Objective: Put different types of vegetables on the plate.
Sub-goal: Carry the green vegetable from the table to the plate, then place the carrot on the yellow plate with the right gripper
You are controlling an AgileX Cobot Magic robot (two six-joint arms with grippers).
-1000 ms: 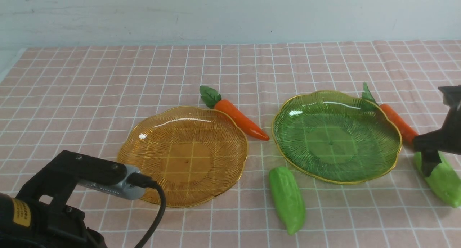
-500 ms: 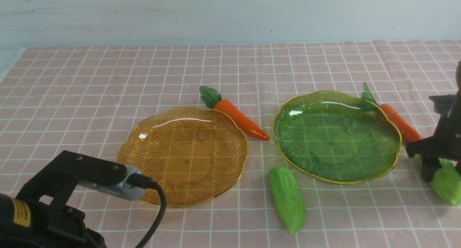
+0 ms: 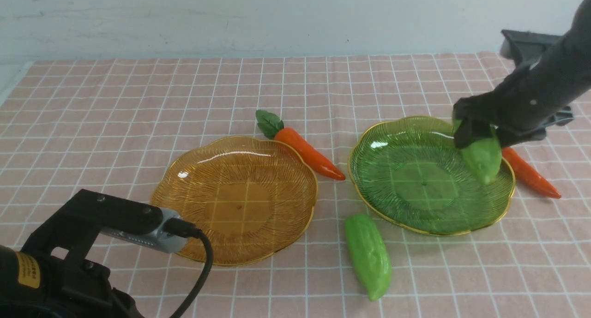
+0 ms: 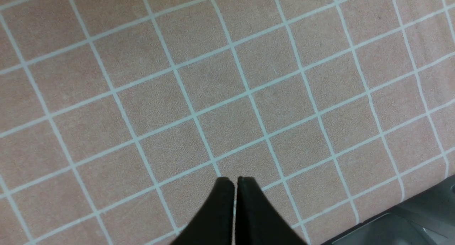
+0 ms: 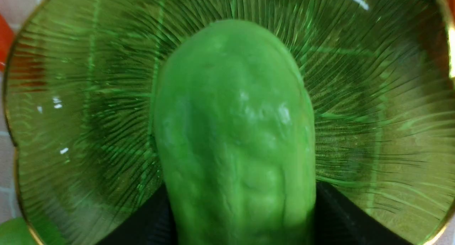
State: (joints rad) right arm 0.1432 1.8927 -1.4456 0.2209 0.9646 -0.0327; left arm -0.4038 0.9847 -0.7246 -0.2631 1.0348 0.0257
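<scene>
My right gripper (image 3: pixel 480 138) is shut on a light-green gourd (image 3: pixel 482 159) and holds it in the air over the right side of the green plate (image 3: pixel 369 179). In the right wrist view the gourd (image 5: pixel 234 131) fills the middle, clamped between the black fingers (image 5: pixel 341 216), with the green plate (image 5: pixel 391 95) beneath. A second gourd (image 3: pixel 368 255) lies on the cloth in front of that plate. One carrot (image 3: pixel 302 147) lies between the two plates, another carrot (image 3: pixel 528 172) right of the green plate. My left gripper (image 4: pixel 234 181) is shut and empty over bare cloth.
An amber plate (image 3: pixel 184 193) sits left of centre with nothing in it. My left arm (image 3: pixel 92 244) fills the near-left corner. The pink checked cloth (image 3: pixel 138 101) covers the table up to the pale wall behind.
The right gripper closed on the gourd at the near right, lifted it and carried it left and away to above the green plate. The carrot tip it hid now shows. The left arm stayed put.
</scene>
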